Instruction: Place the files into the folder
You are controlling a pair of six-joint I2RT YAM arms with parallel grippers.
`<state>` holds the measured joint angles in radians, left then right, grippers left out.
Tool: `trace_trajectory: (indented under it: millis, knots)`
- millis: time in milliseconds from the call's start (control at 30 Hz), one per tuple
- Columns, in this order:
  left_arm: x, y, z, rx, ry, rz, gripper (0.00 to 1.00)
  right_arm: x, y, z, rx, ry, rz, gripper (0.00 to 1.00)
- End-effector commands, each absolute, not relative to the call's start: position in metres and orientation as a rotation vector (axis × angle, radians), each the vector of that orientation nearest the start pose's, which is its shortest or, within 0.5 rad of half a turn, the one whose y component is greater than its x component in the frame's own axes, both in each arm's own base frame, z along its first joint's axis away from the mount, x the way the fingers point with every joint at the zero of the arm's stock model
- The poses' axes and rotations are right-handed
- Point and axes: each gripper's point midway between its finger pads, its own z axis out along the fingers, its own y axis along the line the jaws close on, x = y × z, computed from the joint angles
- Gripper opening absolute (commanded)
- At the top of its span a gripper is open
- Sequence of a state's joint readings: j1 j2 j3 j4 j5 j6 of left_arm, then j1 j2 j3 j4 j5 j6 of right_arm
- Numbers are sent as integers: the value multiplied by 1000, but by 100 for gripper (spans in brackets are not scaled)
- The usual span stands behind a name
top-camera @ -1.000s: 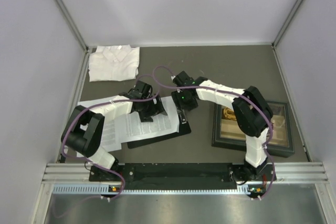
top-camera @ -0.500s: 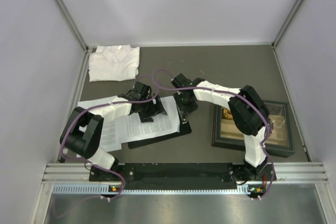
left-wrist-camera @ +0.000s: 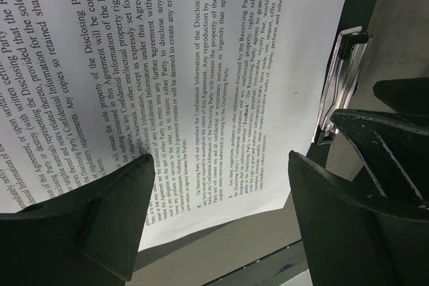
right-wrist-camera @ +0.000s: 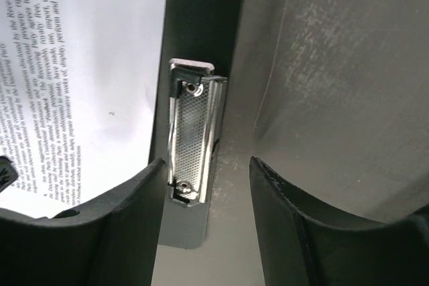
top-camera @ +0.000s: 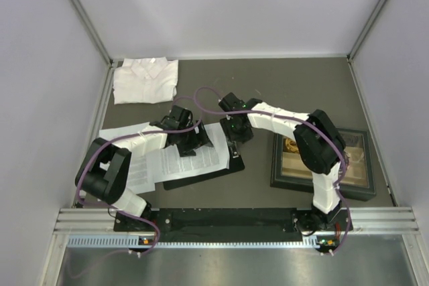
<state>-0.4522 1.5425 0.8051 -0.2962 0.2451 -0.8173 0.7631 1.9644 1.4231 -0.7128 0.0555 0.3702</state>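
Both arms are bent at the elbow and reach inward from the near edge, so the wrists meet over the middle of the table (top-camera: 281, 85).

Left arm: elbow folded back low on the left, forearm running over the loose files (top-camera: 144, 169), which it partly hides. The left gripper (left-wrist-camera: 221, 159) points down over the top sheet (top-camera: 191, 157). Jaws are spread wide with nothing between them, only printed text below. I cannot tell whether the tips touch the paper.

Right arm: elbow raised above the compartment tray (top-camera: 365, 189), covering part of it, so the contents are hard to make out. The forearm stretches left. The right gripper (right-wrist-camera: 208, 163) is at the clip end of the folder (top-camera: 201, 177). Jaws are apart and straddle the near end of the silver clip (right-wrist-camera: 194, 132), which sits closer to one finger with a gap to the other. It is not pinched.

The folder lies flat at table centre, between the loose files and the tray, mostly covered by the top sheet. That sheet's edge stops beside the clip, not under it. The loose files lie left of the folder, overlapping its left end.

A folded white shirt (top-camera: 145, 80) is at the far left corner, well apart.
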Motion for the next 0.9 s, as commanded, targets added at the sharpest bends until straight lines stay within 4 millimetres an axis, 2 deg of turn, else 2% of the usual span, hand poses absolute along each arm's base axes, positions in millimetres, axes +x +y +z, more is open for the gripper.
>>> trace_trajectory:
  millis: [0, 233, 533, 667, 733, 767, 867]
  knots:
    - [248, -201, 23, -422, 2798, -669, 86, 296, 306, 73, -527, 2684, 309, 53]
    - [249, -202, 23, -423, 2798, -682, 86, 299, 308, 47, -534, 2728, 271, 53]
    - [248, -203, 22, -433, 2797, -687, 86, 294, 300, 25, -515, 2775, 178, 43]
    - [249, -202, 23, -440, 2792, -683, 86, 291, 292, 13, -484, 2805, 78, 34]
    - [249, -201, 23, -447, 2793, -669, 86, 291, 289, 11, -476, 2804, 5, 34]
    - [249, -200, 23, -448, 2793, -664, 86, 290, 289, 9, -473, 2807, -17, 38]
    - [249, -199, 21, -454, 2796, -653, 86, 286, 284, -2, -460, 2827, -86, 42]
